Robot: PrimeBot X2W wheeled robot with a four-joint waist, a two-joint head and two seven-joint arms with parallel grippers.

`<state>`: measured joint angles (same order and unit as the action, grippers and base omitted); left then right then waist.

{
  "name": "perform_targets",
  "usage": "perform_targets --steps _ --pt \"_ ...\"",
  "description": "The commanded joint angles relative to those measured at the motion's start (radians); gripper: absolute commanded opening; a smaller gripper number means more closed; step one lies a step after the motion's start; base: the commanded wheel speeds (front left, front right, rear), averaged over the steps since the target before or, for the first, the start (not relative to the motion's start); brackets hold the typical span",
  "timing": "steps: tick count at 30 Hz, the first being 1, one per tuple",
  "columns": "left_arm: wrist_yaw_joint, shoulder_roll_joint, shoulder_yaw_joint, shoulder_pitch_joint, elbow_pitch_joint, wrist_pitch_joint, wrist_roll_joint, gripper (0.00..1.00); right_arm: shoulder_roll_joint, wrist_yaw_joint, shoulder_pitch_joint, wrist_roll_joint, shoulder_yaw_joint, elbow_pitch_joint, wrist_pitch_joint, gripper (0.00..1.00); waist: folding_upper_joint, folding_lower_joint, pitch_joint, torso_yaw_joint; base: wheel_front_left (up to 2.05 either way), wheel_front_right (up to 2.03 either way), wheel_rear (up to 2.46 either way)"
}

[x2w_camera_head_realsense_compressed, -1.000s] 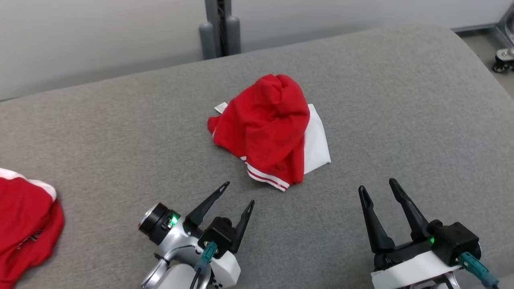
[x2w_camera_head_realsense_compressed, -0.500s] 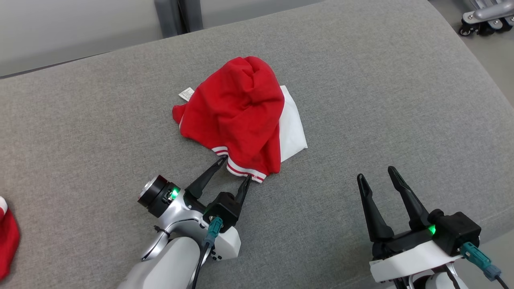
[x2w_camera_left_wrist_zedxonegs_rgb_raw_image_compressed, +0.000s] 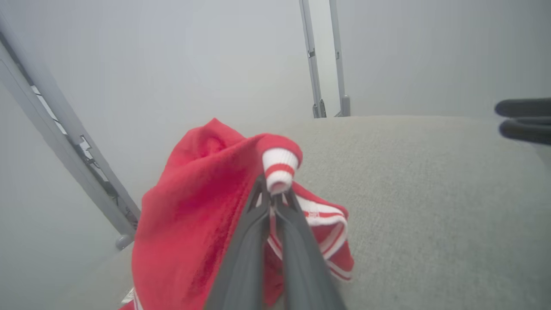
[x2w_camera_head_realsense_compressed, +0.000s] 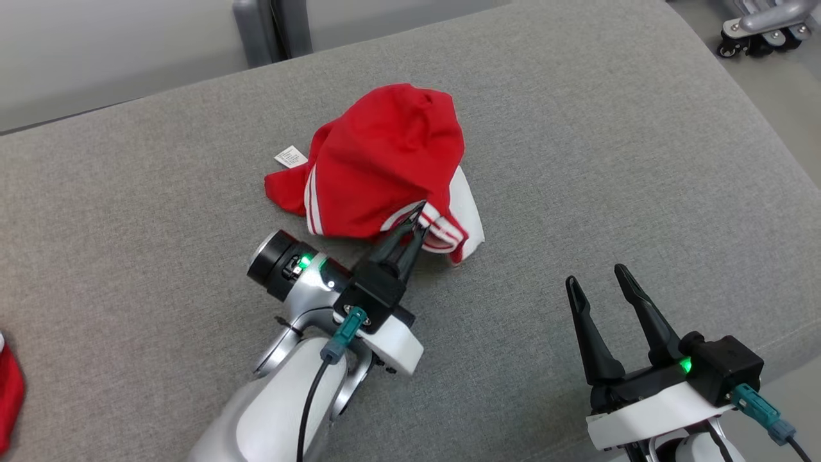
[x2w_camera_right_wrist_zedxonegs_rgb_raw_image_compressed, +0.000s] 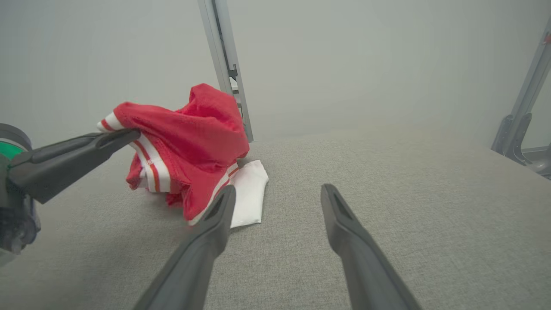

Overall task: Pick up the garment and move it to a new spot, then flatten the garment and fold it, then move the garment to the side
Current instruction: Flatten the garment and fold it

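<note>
The garment (x2w_camera_head_realsense_compressed: 385,160) is a crumpled red piece with white panels and a red-and-white striped hem, heaped mid-surface on grey fabric. My left gripper (x2w_camera_head_realsense_compressed: 420,215) is shut on the striped hem at the garment's near edge and holds that edge lifted. In the left wrist view the hem (x2w_camera_left_wrist_zedxonegs_rgb_raw_image_compressed: 280,170) sticks out past the closed fingertips (x2w_camera_left_wrist_zedxonegs_rgb_raw_image_compressed: 269,202). From the right wrist I see the garment (x2w_camera_right_wrist_zedxonegs_rgb_raw_image_compressed: 193,133) to the left with its white part lying flat. My right gripper (x2w_camera_head_realsense_compressed: 600,279) stands open at the lower right, apart from the cloth, with nothing between its fingers (x2w_camera_right_wrist_zedxonegs_rgb_raw_image_compressed: 224,206).
The grey upholstered surface (x2w_camera_head_realsense_compressed: 609,160) drops off at the right edge and near the front right. Another red cloth (x2w_camera_head_realsense_compressed: 8,391) peeks in at the far left. A grey post (x2w_camera_head_realsense_compressed: 269,29) stands behind the surface, and a wheeled base (x2w_camera_head_realsense_compressed: 757,25) sits at the top right.
My left gripper reached forward to the striped hem, shut on it and raised that edge, so the garment has bunched up. The head view has shifted. The right gripper stays open in place.
</note>
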<state>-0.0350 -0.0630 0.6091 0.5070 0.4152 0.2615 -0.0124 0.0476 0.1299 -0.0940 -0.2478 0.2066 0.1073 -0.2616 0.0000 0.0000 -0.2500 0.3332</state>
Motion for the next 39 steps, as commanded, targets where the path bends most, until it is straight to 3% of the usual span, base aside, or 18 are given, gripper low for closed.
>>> perform_targets --steps 1,5,7,18,23,29,39 --pt "0.011 0.001 -0.009 0.024 -0.024 0.005 -0.031 0.0 0.006 0.002 0.0 -0.005 0.003 0.002 -0.005 1.0 0.0 0.0 0.013 0.003 0.0 0.0 0.0" --pt "0.051 0.01 -0.013 0.067 -0.099 0.005 -0.136 0.0 0.005 0.002 0.013 -0.005 0.014 0.013 -0.005 1.0 0.0 0.0 0.049 0.01 0.0 0.0 0.0" --pt "0.049 0.012 0.002 0.108 -0.142 0.005 -0.221 0.0 0.006 0.002 0.019 -0.004 0.022 0.018 -0.005 1.0 0.0 0.0 0.069 0.016 0.0 0.0 0.0" --pt "-0.076 0.01 0.12 0.332 -0.255 0.005 -0.61 0.0 0.006 0.001 0.044 0.008 0.05 0.039 -0.005 1.0 0.0 0.0 0.16 0.035 0.0 0.0 0.0" --pt "-0.128 0.008 0.111 0.288 -0.216 0.005 -0.692 0.0 0.006 0.001 0.058 0.009 0.04 0.036 -0.005 1.0 0.0 0.0 0.167 0.02 0.0 0.0 0.0" --pt "-0.135 0.011 -0.021 0.111 -0.083 0.005 -0.898 0.0 0.006 0.001 0.084 0.032 0.028 0.045 -0.005 1.0 0.0 0.0 0.17 -0.043 0.0 0.0 0.0" --pt "-0.124 0.01 -0.372 -0.015 0.038 0.005 -0.754 0.0 0.006 0.001 0.065 0.038 0.042 0.047 -0.005 1.0 0.0 0.0 0.173 -0.075 0.0 0.0 0.0"
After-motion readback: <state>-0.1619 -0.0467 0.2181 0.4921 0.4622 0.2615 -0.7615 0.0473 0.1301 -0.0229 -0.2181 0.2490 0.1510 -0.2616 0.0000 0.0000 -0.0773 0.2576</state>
